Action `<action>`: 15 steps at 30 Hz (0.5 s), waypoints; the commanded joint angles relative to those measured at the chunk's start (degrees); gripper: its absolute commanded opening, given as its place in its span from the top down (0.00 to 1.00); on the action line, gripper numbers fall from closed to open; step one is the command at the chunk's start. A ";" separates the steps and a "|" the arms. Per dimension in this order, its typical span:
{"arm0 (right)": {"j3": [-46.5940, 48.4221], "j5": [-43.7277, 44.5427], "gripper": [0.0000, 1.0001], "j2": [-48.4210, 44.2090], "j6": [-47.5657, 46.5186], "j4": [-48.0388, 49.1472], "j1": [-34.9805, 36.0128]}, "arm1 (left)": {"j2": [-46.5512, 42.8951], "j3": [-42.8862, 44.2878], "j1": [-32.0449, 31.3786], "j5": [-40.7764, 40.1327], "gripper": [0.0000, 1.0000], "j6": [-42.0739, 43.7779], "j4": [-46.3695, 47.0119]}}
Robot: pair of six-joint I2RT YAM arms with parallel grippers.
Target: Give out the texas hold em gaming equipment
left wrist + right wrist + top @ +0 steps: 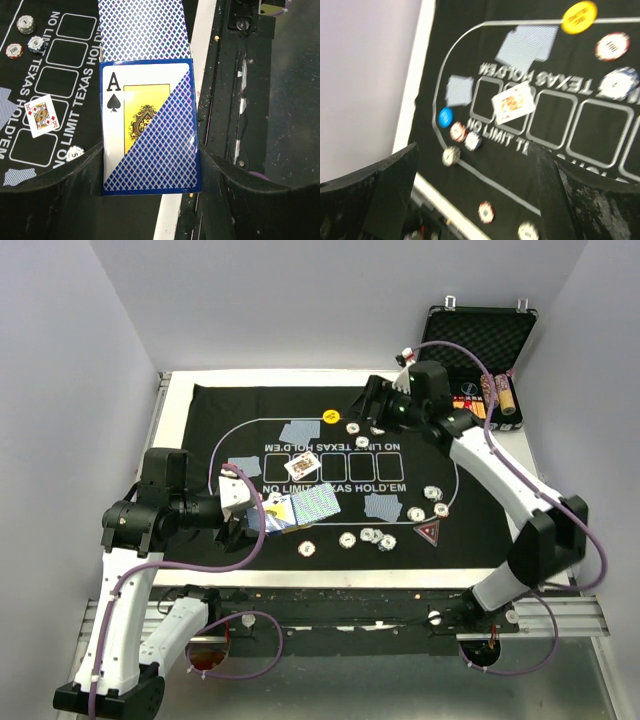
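The card pack [312, 506] is clamped in the left end effector [151, 165] at lower left overhead, seemingly ready for dealing, while the right end effector [474, 155] is spread empty above the mat [580, 192].

Lab w/ white booth walls [60, 370]

We see plain pale grey walls [60, 390] on three sides of a white table [175, 440], evenly lit, a metal rail [575, 615] along its near edge.
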 commanded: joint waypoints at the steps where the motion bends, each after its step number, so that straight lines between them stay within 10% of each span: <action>1: -7.53 -14.90 0.00 -8.07 4.67 0.35 1.00 | -0.97 -0.69 0.16 2.94 0.80 0.17 1.81; 15: -21.34 -20.64 0.00 -22.32 13.11 6.59 11.54 | 0.61 -2.27 0.16 0.48 0.80 1.13 1.81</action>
